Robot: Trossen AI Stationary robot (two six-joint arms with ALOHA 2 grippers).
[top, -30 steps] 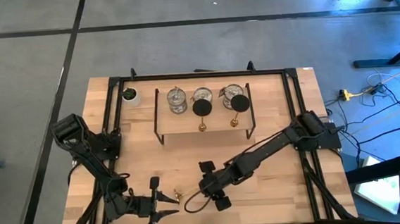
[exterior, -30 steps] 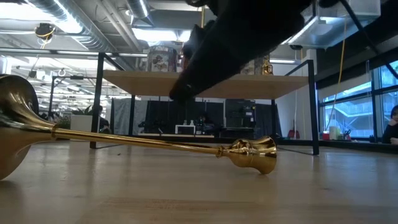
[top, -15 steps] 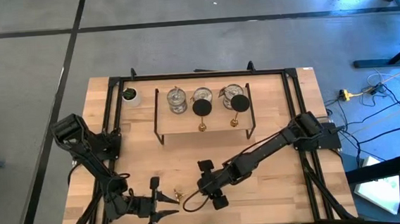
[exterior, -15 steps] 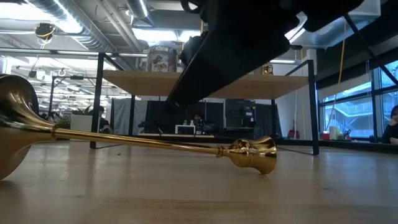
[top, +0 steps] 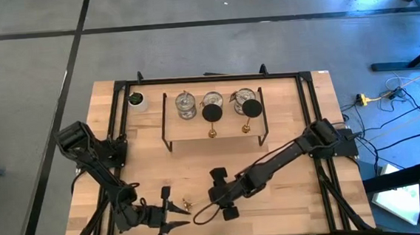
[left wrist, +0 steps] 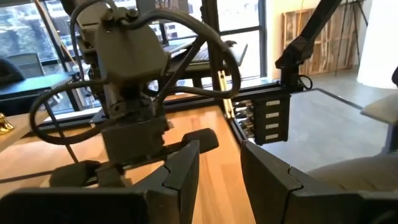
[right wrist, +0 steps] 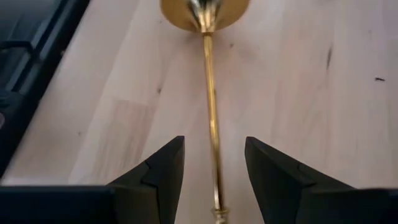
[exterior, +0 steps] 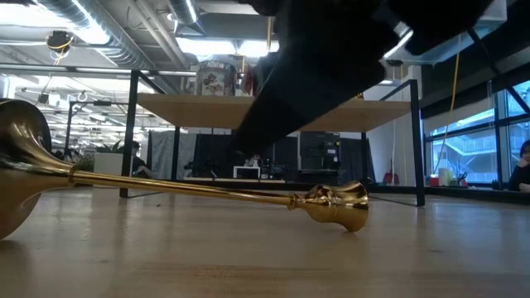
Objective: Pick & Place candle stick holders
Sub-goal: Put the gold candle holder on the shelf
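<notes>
Right claw (right wrist: 211,168) has crept lower over the fallen gold candle stick holder (exterior: 207,192) on the near desk (top: 285,138), fingers apart straddling its stem, nothing gripped yet; grasp looks next. Left claw (left wrist: 217,168) parked near-left, part open, empty

Four cameras on one wooden surface (top: 285,127).

One hangs overhead, looking straight down on both arms. One sits at surface level, facing the room, very close to the lying brass candlestick (exterior: 190,189). The right wrist camera looks steeply down over that same stick, between its pincer (right wrist: 214,163) fingers. The left wrist camera looks level across at the other arm.
</notes>
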